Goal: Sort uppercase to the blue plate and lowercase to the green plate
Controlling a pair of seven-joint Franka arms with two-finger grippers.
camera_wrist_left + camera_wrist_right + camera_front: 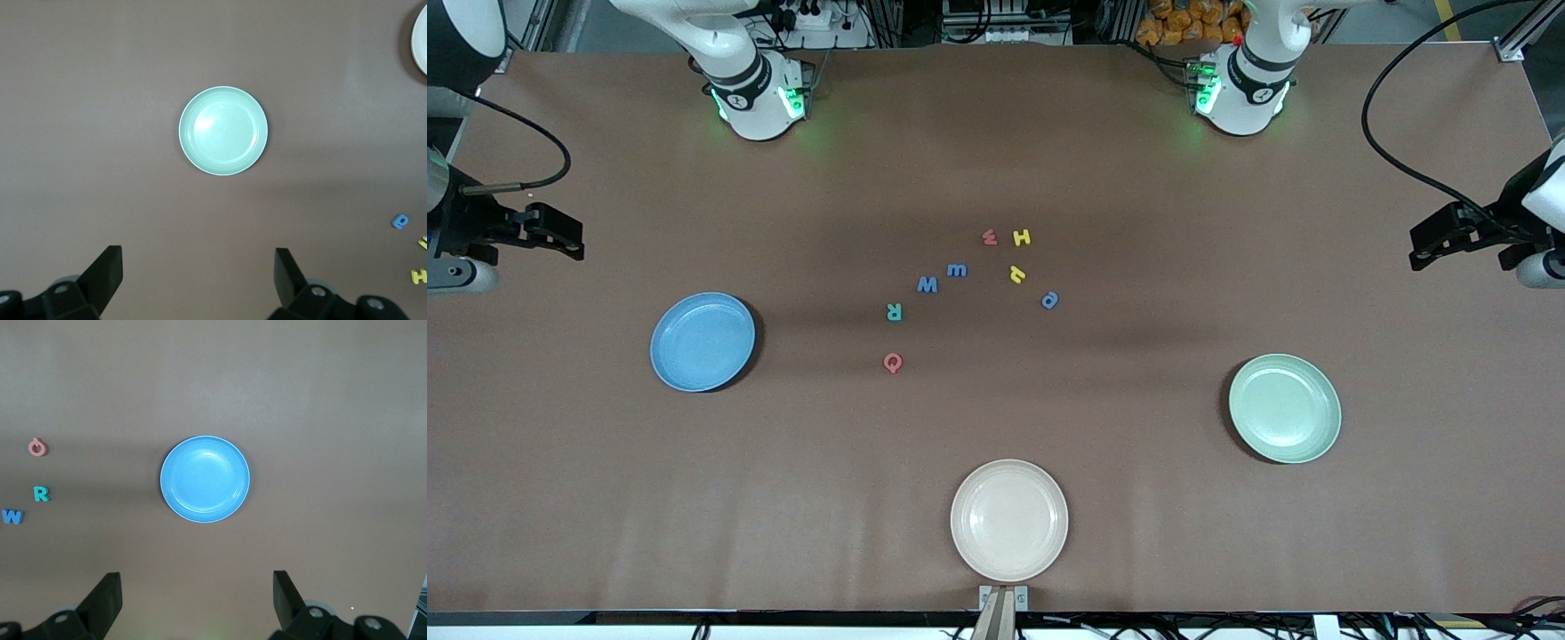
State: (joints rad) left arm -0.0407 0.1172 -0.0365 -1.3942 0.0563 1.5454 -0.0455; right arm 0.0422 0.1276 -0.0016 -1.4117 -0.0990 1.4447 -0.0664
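The letters lie in a loose cluster at mid-table: yellow H (1022, 236), red Q (893, 362), blue W (927, 284), teal R (894, 311), red w (990, 236), blue m (957, 269), a blue rounded letter (1049, 300) and a yellow hooked letter (1016, 274). The blue plate (703, 342) lies toward the right arm's end, the green plate (1285, 407) toward the left arm's end; both are empty. My right gripper (197, 580) is open, high over the table by the blue plate (205, 479). My left gripper (198, 257) is open, high by the green plate (223, 131).
An empty cream plate (1009, 520) lies near the table edge nearest the front camera. Both arm bases stand at the table's farthest edge. Black cables hang at both ends of the table.
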